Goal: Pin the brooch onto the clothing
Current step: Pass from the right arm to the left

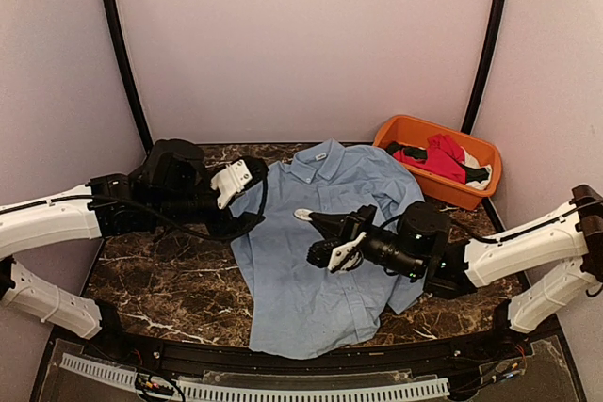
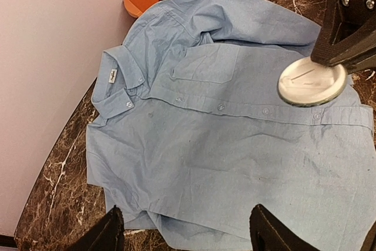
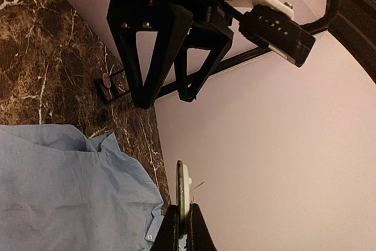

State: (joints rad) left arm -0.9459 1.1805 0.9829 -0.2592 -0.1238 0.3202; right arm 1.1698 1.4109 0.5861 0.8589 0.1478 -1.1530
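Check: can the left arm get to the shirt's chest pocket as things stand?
Probably yes. The left gripper hangs open over the shirt; nothing lies on the pocket, and the right gripper holds the brooch off to one side.

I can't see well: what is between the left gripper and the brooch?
Just the blue shirt lies between left gripper and brooch, in the left wrist view.

shirt (image 1: 311, 289) centre, bin (image 1: 439, 185) behind right, brooch (image 2: 311, 83) over shirt
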